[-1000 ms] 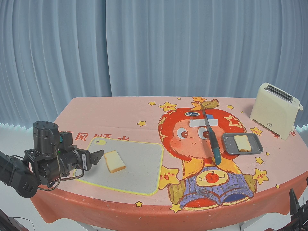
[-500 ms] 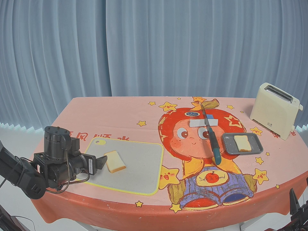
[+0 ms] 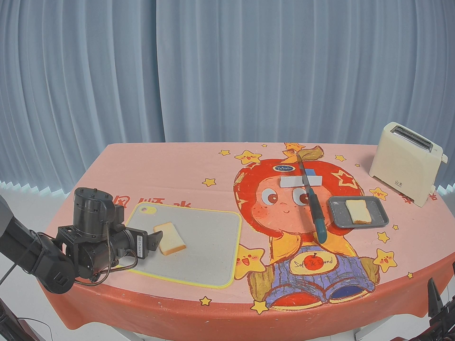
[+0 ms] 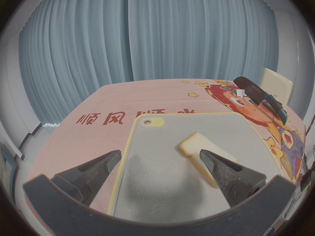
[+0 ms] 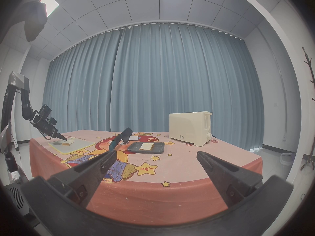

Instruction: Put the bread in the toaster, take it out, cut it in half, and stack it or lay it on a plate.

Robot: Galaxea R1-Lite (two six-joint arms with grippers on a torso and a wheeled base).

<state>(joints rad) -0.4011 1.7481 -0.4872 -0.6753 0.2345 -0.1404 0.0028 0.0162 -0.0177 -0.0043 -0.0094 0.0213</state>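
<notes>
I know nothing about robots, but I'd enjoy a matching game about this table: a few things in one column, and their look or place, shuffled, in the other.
1 toaster
2 knife
3 cutting board
4 tray

A lying across the cartoon face
B yellow-rimmed, at the left end of the table
C dark grey, between knife and toaster
D cream, at the table's right end

Pairs: 1-D, 2-A, 3-B, 4-C

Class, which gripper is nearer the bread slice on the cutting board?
Left. The left gripper is beside the slice; the right gripper sits beyond the table's right edge.
</notes>
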